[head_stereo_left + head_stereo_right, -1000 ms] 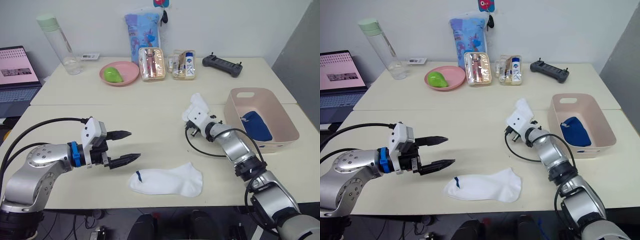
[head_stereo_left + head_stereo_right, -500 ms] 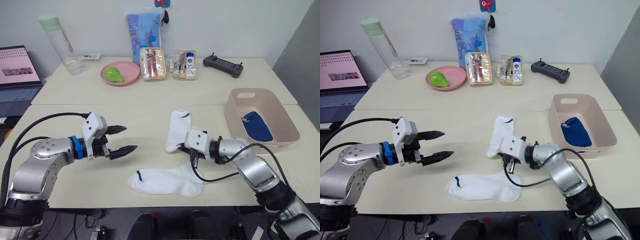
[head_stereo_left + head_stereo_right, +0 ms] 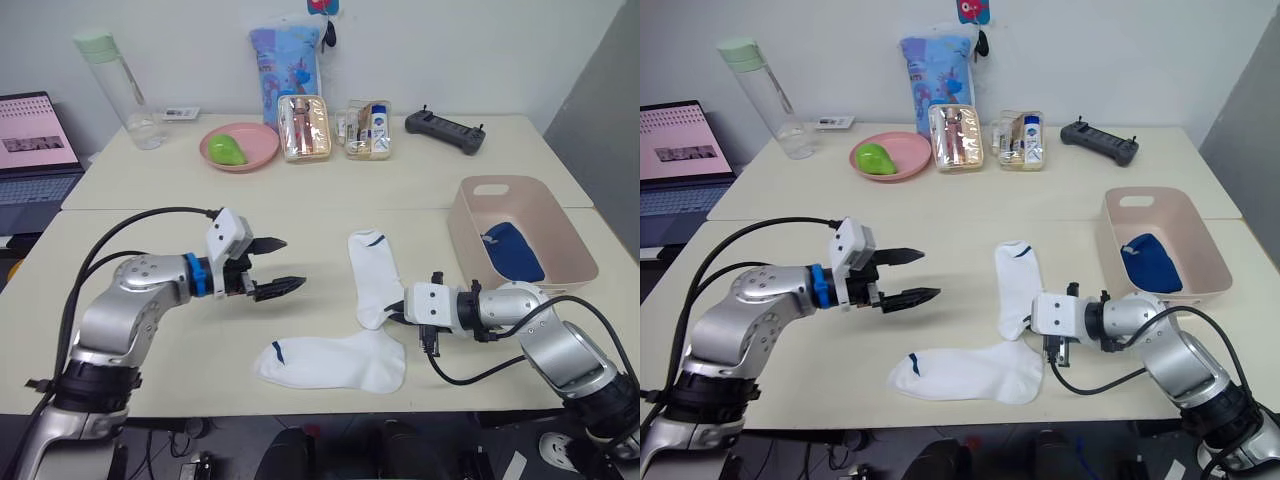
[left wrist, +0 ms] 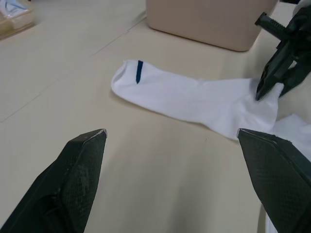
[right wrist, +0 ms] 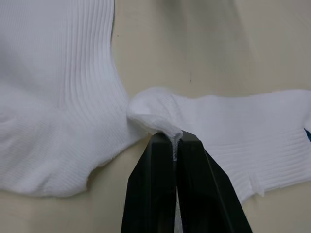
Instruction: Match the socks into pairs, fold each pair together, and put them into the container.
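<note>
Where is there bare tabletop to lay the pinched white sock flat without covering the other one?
Bare tabletop lies between the upright white sock and the pale pink rectangular plastic tub, and also ahead of the open left gripper. It is crowded where the right gripper pinches that sock's toe against the flat white sock.

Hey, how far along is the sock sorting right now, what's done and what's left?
Done: a blue sock bundle already lies in the pink container. In hand: the right end effector is shut on the toe of one white sock, which is laid out on the table beside the second white sock. The left end effector hovers open. Left: fold the white pair and put it in the container.
</note>
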`<state>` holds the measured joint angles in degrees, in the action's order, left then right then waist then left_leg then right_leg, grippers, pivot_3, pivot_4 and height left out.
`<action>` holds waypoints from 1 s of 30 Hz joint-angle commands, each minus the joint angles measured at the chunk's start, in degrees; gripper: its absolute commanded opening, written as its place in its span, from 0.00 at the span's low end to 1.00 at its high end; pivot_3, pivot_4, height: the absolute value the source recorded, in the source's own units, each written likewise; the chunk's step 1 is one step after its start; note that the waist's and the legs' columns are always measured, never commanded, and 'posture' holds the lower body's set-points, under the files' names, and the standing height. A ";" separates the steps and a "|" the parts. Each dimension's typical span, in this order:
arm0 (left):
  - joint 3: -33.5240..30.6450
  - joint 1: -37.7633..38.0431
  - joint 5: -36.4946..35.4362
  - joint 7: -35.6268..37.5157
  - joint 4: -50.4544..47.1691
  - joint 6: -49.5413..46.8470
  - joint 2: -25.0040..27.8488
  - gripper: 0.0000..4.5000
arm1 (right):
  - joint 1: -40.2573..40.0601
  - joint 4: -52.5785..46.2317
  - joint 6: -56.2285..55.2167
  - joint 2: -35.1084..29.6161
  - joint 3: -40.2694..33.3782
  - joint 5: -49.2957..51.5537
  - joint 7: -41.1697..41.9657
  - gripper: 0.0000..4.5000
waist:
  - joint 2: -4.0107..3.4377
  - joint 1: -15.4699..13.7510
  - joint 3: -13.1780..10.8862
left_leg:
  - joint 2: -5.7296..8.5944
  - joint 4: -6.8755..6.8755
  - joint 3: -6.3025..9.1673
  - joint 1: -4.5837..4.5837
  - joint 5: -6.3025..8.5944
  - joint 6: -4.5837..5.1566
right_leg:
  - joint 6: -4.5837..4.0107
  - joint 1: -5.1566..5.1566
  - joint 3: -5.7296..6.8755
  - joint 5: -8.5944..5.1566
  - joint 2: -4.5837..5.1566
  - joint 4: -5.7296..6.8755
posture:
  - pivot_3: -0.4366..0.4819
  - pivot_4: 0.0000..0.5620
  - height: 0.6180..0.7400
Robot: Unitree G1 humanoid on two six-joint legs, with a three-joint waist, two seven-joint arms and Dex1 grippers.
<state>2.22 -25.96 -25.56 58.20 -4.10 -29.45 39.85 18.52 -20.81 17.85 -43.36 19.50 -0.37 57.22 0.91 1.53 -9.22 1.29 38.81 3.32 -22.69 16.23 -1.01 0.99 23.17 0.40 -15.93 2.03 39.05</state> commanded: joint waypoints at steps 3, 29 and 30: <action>5.40 -13.20 6.65 -1.82 14.88 4.75 -8.28 1.00 | -2.03 -9.03 7.11 -3.62 -7.22 5.80 1.34 0.53 | 0.08 -0.97 -0.05 | 0.04 0.09 0.07 -0.06 0.00 0.00 | 0.01 -0.02 0.11 0.01 0.00 -0.02 | 0.48 0.27 0.94; 5.59 -41.45 27.75 -10.54 78.60 31.06 -34.62 0.51 | -12.22 -34.24 49.24 12.12 -18.32 18.89 -27.80 0.94 | 0.25 -1.23 -0.14 | 0.10 0.11 -0.03 -0.13 0.00 0.00 | 0.06 0.07 0.17 -0.01 -0.01 0.02 | 0.48 0.27 0.94; 5.05 -41.66 27.63 -10.36 78.55 30.90 -34.35 0.44 | -12.43 -34.38 50.39 12.77 -18.74 19.58 -28.09 0.94 | 0.25 -1.23 -0.14 | 0.10 0.11 -0.04 -0.12 0.00 0.00 | 0.06 0.07 0.17 -0.01 -0.01 0.03 | 0.48 0.27 0.94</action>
<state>8.42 -65.66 2.23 47.24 75.02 1.06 5.15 6.12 -52.79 66.82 -30.91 2.66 17.92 30.15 1.16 0.29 -9.35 1.40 38.92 3.29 -22.82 16.23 -1.01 1.05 23.24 0.58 -15.94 2.02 39.07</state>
